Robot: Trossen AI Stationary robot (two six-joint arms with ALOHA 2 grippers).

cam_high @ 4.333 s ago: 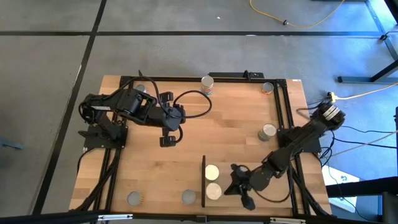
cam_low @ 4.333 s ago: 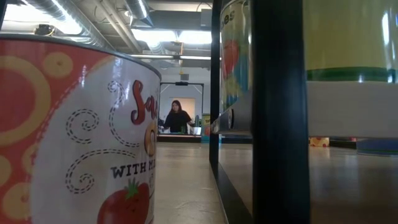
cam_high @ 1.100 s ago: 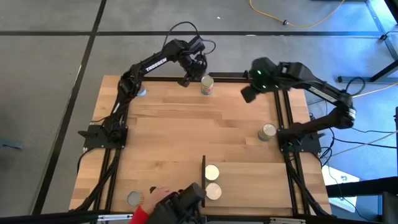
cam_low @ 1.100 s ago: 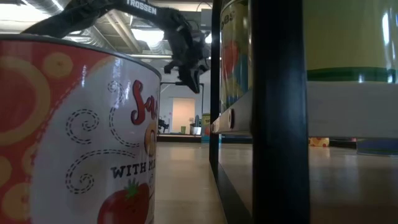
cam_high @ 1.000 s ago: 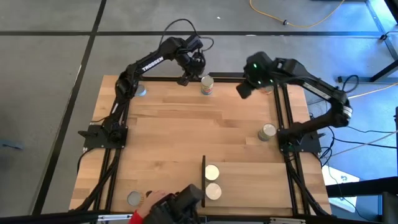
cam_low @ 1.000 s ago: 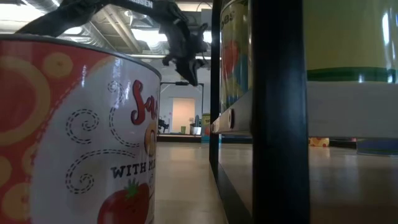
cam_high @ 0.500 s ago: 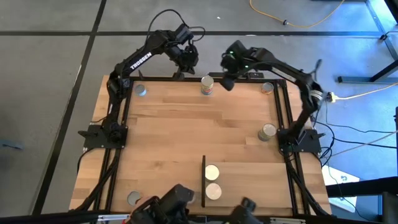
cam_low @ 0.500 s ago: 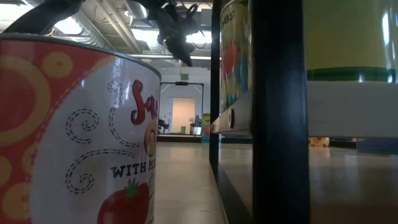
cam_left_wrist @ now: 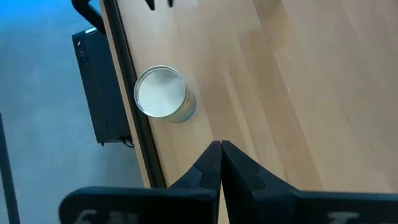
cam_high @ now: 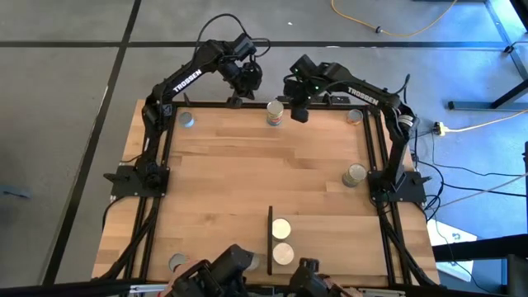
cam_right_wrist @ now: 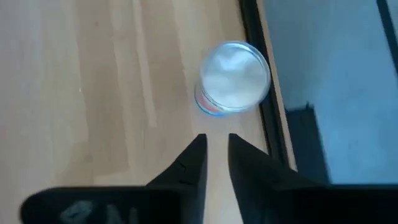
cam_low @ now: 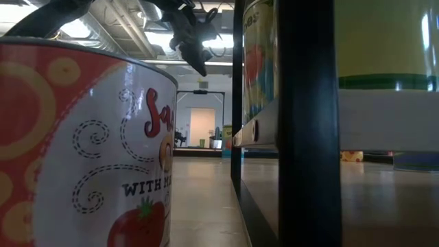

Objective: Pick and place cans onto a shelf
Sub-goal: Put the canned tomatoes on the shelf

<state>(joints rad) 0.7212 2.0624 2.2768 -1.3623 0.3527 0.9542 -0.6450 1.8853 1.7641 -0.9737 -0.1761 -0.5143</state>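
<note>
Overhead, the cans stood upright on the bench [cam_high: 247, 181], each with its long axis vertical and its round top facing up. One can [cam_high: 275, 112] with a pale top and a red band sat at the middle of the far edge. A grey-topped can [cam_high: 187, 120] stood near the far left corner, another [cam_high: 355, 116] near the far right corner, and one more [cam_high: 355, 174] by the right rail. Two pale-topped cans [cam_high: 281, 228] [cam_high: 283, 253] stood close to one another on the shelf [cam_high: 330, 247], just beside its thin black upright edge [cam_high: 270, 239]. That shelf lay flat at the near side of the bench, its long axis running left to right. A further grey-topped can [cam_high: 177, 263] stood near the near left corner.

The left end effector [cam_high: 237, 99] hung above the far edge, just left of the middle can, its fingers [cam_left_wrist: 210, 163] pressed together on nothing. The right end effector [cam_high: 300, 113] hung just right of the same can, and its fingers [cam_right_wrist: 194, 163] stood a little apart, holding nothing. From table height, a red can [cam_low: 82, 144] with a tomato label filled the left side, with the left arm high behind it.
</note>
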